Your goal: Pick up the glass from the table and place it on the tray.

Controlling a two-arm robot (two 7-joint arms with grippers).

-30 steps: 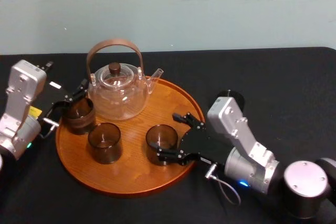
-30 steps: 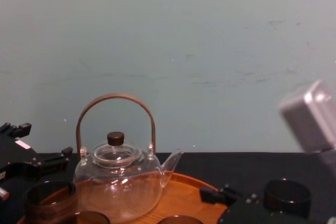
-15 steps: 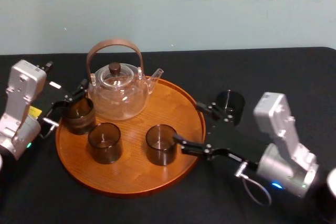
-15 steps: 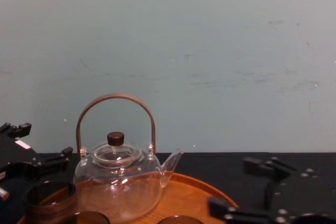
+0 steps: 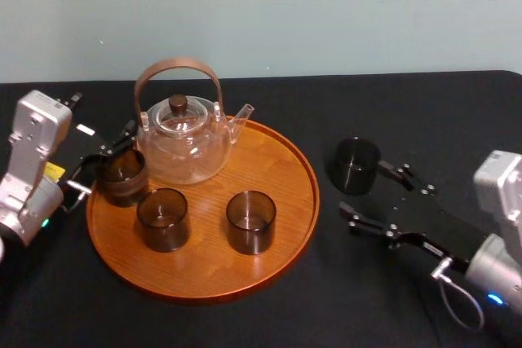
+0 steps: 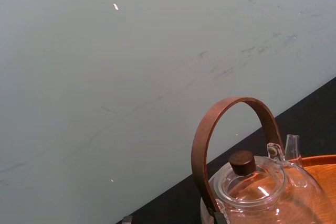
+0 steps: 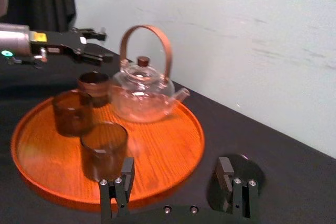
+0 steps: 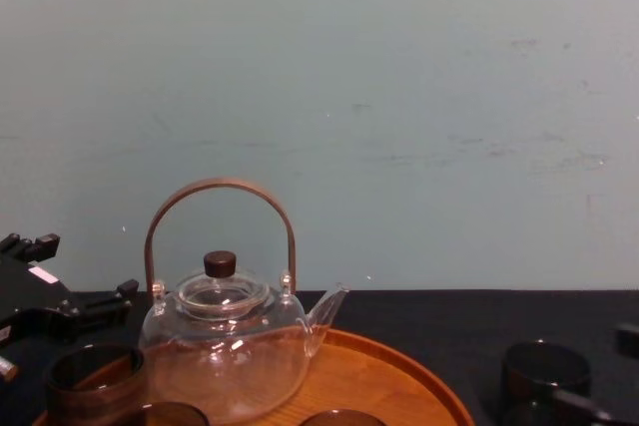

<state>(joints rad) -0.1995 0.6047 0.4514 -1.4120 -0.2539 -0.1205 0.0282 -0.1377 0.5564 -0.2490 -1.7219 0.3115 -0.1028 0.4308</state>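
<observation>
Left claw [image 5: 99,162]: at the left of the flat matt black counter [image 5: 424,112]; black fingers spread apart, open, holding nothing; just beside a squat dark smoked-glass cup [image 5: 122,177], contact not discernible.

Large round orange-brown wooden tray [image 5: 285,238] with low raised rim: on the counter, left of centre; the squat cup stands at its left rim; a second dark cup [image 5: 162,219] nearer; a clear glass teapot [image 5: 183,148] with brown arched handle and dark lid knob at the far side, spout to the right; a third dark cup [image 5: 250,222] near the middle.

Dark cylindrical glass [image 5: 356,165]: upright on the counter, just right of the tray, off it.

Right claw [image 5: 371,199]: at the right of the counter; fingers wide apart, empty; the glass just beyond its far finger.
</observation>
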